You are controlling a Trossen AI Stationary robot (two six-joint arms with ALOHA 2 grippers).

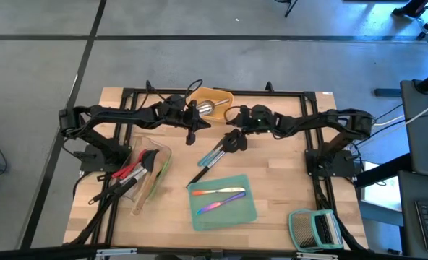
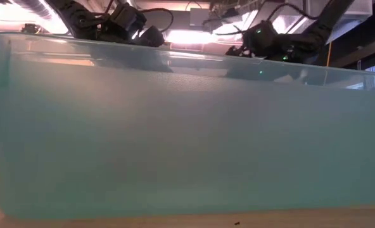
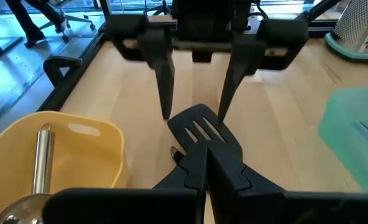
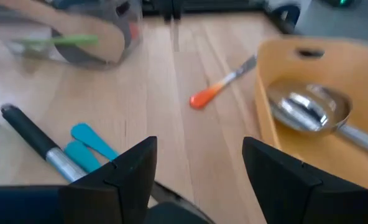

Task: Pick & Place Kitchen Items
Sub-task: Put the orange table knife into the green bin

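Turner [image 3: 204,129] lies on the table, my closed left gripper [image 3: 207,163] empty; yellow tray [image 3: 103,149] lies at nine o'clock. I should swing over, lower, then grasp the turner. Right gripper [image 4: 199,168] gapes empty.

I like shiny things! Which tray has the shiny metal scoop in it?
The yellow plastic tray at the table's far edge holds the steel scoop. The teal tray has colourful cutlery, and the clear tray has long-handled tools.

No lettering, label, brand or number can be read anywhere — not on the trays, the utensils, the arms or the table — nothing legible in any view.
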